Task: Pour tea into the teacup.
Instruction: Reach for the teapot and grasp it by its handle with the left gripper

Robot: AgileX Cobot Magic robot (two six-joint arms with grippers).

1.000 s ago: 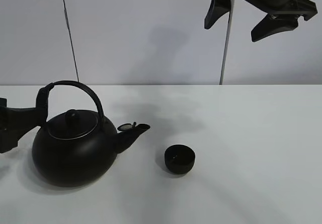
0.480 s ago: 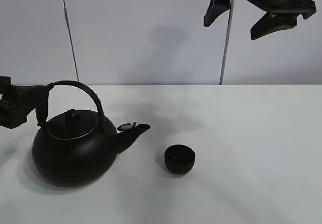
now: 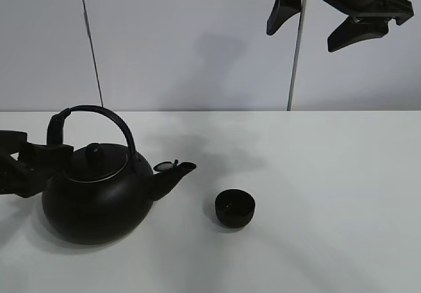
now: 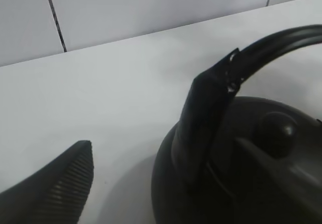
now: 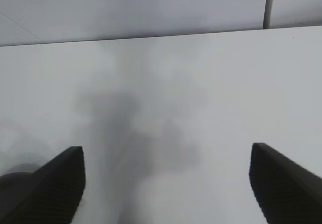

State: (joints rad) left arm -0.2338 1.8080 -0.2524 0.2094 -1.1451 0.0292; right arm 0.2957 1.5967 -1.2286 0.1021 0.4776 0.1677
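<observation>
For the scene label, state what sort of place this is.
Probably a robotics lab bench, not a kitchen: a bare white table, a plain panelled wall, and the right gripper hanging open above a lone kettle and teacup.

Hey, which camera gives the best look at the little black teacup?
The exterior high view: the teacup sits whole and unobstructed on the table, right of the kettle. The left wrist view shows the kettle but no cup, and the right wrist view shows only a dark bit of the teacup at its lower edge.
</observation>
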